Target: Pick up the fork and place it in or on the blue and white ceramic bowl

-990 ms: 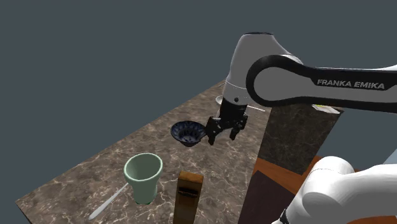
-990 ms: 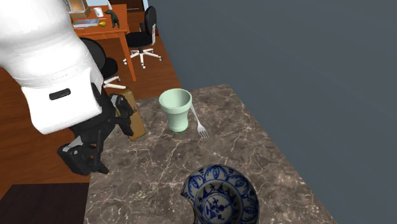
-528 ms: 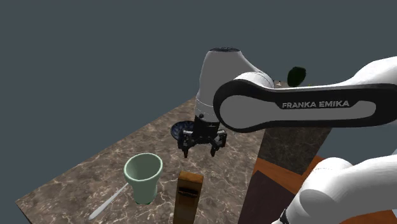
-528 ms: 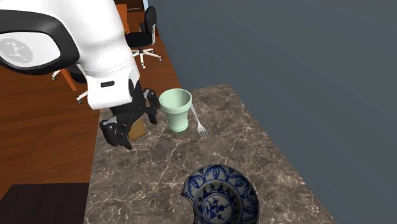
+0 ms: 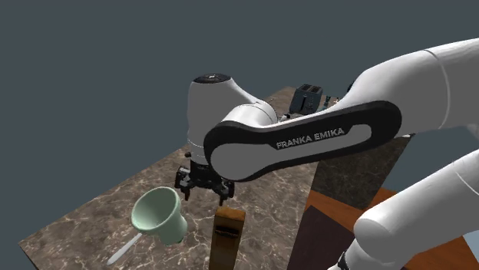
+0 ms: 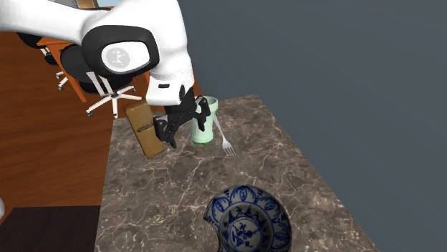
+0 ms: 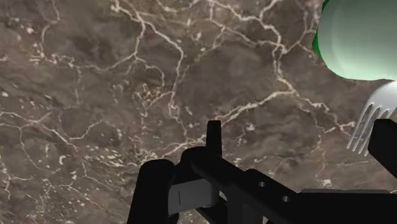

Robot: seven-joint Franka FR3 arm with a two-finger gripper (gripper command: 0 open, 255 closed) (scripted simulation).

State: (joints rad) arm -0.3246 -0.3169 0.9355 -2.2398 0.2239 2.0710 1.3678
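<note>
Reaching step, I judge: the jaws hang spread and empty beside the tilted green cup (image 5: pixel 158 217), so next they must drop astride the fork (image 6: pixel 223 137).

Counter (image 6: pixel 301 172): carries the bowl, cup, fork and block.
Bowl (image 6: pixel 248 222): at the near edge in the second exterior view, well apart from the rest.
Cup (image 6: pixel 208 133): behind the bowl; tilted in the shoulder view.
Fork (image 6: pixel 223 139): flat on the counter, just right of the cup, tines toward the bowl.
Block (image 6: pixel 145 129): left of the cup, at the counter's edge.
Gripper (image 6: pixel 177 123): above the counter, between block and cup.
Chair (image 6: pixel 107 89): on the floor behind the counter.
</note>
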